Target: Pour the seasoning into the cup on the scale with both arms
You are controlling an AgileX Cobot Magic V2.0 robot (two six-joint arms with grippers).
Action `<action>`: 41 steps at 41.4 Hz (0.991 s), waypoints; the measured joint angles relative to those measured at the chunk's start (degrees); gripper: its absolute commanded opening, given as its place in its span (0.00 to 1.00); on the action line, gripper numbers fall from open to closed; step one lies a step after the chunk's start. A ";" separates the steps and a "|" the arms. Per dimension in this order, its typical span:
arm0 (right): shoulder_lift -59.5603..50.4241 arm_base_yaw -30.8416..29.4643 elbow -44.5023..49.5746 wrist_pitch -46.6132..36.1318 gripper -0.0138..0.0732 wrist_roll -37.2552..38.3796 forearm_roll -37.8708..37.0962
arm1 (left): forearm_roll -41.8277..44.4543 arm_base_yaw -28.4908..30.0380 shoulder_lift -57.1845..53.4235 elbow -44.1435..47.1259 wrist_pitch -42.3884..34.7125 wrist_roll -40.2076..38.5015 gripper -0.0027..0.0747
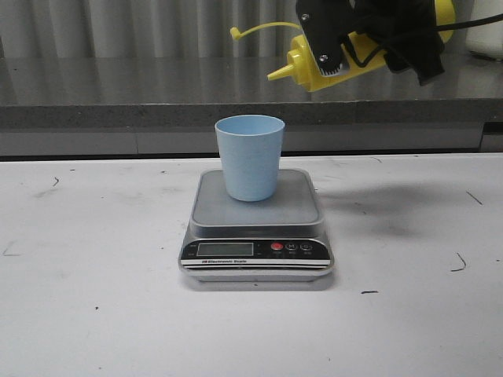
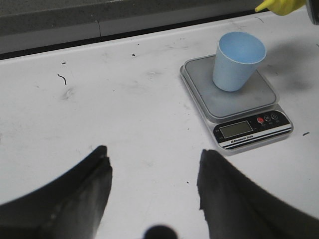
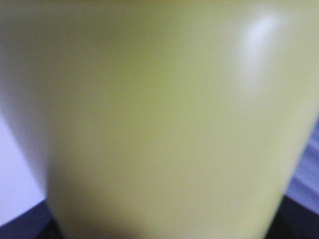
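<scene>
- Nearest, the left pincer (image 2: 154,194) hovers above the white tabletop (image 1: 94,259) with its two dark fingers (image 2: 84,194) spread apart and nothing between them; only the left wrist view shows it.
- Next, the scale (image 1: 257,232) sits flat about midway between the tabletop's left and right edges, its black panel with the display and a red button (image 1: 277,247) facing the near edge.
- On the grey platform stands the pale blue cup (image 1: 250,157), upright, mouth open upward; the left wrist view shows nothing inside it.
- Farther back and above, toward the tabletop's far right corner, the right pincer (image 1: 346,39) is clamped on the yellow seasoning (image 1: 314,67) bottle, held in the air and tipped nearly sideways.
- Its nozzle points left and slightly down, stopping right of and above the cup, not touching it; the small cap (image 1: 235,33) trails on its tether.
- Up close, the right wrist view is filled by blurred yellow bottle wall.
</scene>
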 measured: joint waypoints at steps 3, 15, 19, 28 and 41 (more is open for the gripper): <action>0.00 0.00 0.00 -1.56 0.55 -0.12 -1.76 | 0.00 0.00 0.00 0.00 0.00 0.00 0.53; 0.00 0.00 0.10 -7.06 0.55 -0.12 -5.20 | 0.00 0.00 0.00 0.00 0.00 0.00 0.53; 0.00 0.00 0.10 -7.78 0.55 -0.12 -5.70 | 0.00 0.00 0.00 0.00 0.00 0.00 0.53; 0.00 0.00 0.10 -7.90 0.55 1.99 -4.99 | 0.00 0.00 0.00 0.00 0.00 0.00 0.53; -0.11 -1.37 0.10 -4.69 0.55 22.38 8.83 | 0.00 0.00 0.00 0.00 0.00 0.00 0.53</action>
